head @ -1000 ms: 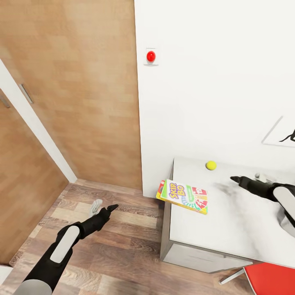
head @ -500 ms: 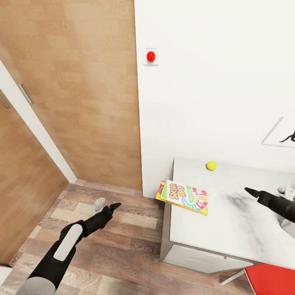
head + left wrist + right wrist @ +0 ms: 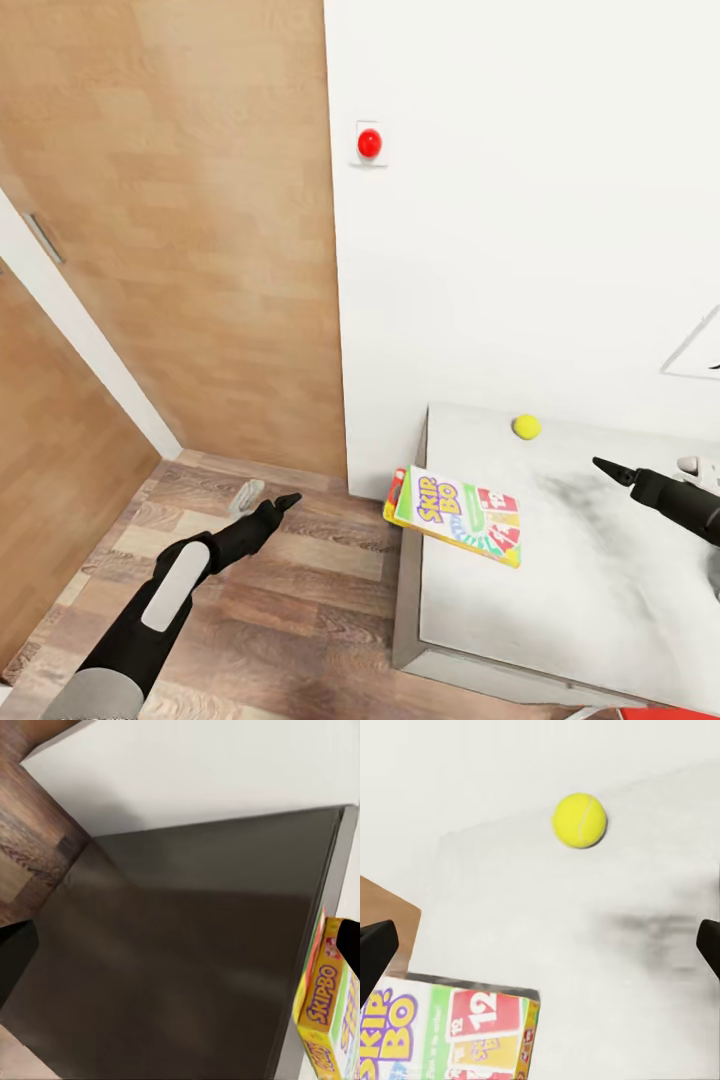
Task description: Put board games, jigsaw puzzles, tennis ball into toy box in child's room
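Your left claw point(image 3: 285, 499) hangs low over the wood-plank floor point(image 3: 290, 600), left of the bench point(image 3: 600, 610), its tips spread wide apart with nothing between them. Your right claw point(image 3: 603, 466) reaches in from the right above the pale grey bench top; in the right wrist view its two fingertips point(image 3: 375, 945) sit at opposite edges, so it is spread wide and holds nothing.

The board game point(image 3: 462, 505) lies flat on the near left corner of the bench, jutting over the left edge above the floor. It is a thin rectangular box, yellow-sided, with a green and white face, big purple and yellow "SKIP BO" lettering and red number cards. The left wrist view shows its yellow side point(image 3: 322, 1020) overhanging the bench's dark flank.

Farther back, near the white wall point(image 3: 520, 200), the tennis ball point(image 3: 526, 427) rests on the bench, small and yellow-green with a pale seam point(image 3: 580, 820). A red round button point(image 3: 369, 143) sits high on the wall.
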### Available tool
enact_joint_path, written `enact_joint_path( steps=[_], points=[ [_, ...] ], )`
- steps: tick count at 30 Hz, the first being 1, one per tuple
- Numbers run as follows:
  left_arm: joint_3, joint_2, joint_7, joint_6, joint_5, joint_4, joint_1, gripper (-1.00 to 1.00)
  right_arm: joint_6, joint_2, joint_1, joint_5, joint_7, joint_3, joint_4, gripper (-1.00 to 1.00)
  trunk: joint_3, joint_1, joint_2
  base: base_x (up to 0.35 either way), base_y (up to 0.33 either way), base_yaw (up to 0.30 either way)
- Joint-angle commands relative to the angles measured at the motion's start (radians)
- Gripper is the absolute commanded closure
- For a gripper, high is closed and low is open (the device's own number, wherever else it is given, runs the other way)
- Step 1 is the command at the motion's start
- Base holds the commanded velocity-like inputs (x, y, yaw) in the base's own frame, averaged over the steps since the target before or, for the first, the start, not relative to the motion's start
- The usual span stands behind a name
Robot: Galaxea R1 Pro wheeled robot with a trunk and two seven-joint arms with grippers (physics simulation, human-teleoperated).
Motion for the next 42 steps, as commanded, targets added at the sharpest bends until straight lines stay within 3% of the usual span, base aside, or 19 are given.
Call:
enact_joint_path(
  steps=[1,9,18,42],
  points=[
    [-0.002,0.000,-0.001,0.003,-0.002,0.002,-0.002,-1.00,0.007,0.000,0.000,0.002,0.005,-0.002,-0.001,-1.00,-0.002,0.001,-0.002,0.315,0.000,0.000],
    [-0.003,-0.007,-0.002,0.003,-0.012,0.042,-0.012,-1.00,0.011,-0.001,0.001,0.015,0.018,-0.010,-0.002,-1.00,-0.002,0.001,-0.002,0.325,0.000,0.000],
    [-0.008,-0.017,-0.004,0.002,-0.017,0.084,-0.020,-1.00,0.015,-0.001,0.002,0.018,0.021,-0.055,-0.002,-1.00,-0.002,0.001,-0.002,0.276,0.000,0.000],
    [-0.013,-0.044,-0.010,-0.034,-0.022,0.159,-0.023,-1.00,0.018,0.000,0.004,0.019,0.022,-0.118,-0.003,-1.00,-0.002,0.001,-0.002,0.036,0.000,-0.097]
  ],
)
